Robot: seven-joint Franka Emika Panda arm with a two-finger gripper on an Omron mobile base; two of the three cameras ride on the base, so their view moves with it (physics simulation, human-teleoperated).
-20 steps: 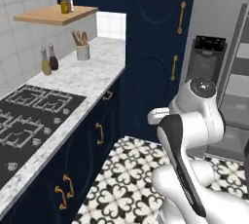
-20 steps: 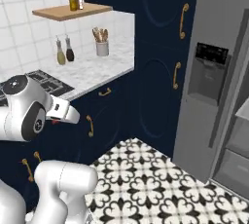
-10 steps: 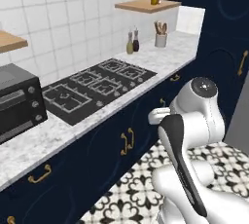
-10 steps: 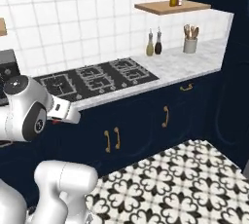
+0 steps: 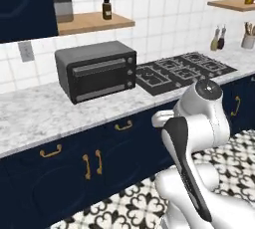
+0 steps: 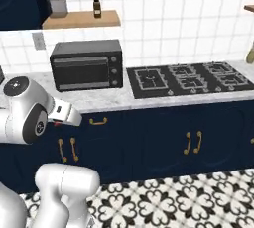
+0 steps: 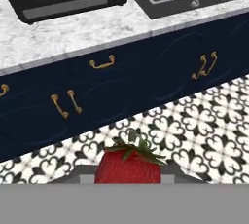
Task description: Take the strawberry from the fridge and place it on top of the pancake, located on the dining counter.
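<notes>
One item in hand: the small bright-red strawberry with green leaves (image 7: 128, 164) sits between my gripper's (image 7: 128, 170) fingers at the bottom of the hand view. The fingers are closed on it from both sides; only the berry's upper half shows above the grey band, so I cannot tell how deep the grip is.

Arm is folded close over the base. Ahead of me: white-grey marble wall counter (image 5: 60, 111) on navy cabinets with gold handles (image 6: 191, 142), a black toaster oven (image 5: 95, 71) and a black gas hob (image 6: 186, 78) on top. Patterned black-and-white floor tiles (image 7: 204, 121) lie below the berry.

Progress, judged: the pick from the fridge is done, since the berry is in my grip. Left to do: reach the dining counter with the pancake plate, centre over the stack, lower, release. Transit stage, roughly halfway.
</notes>
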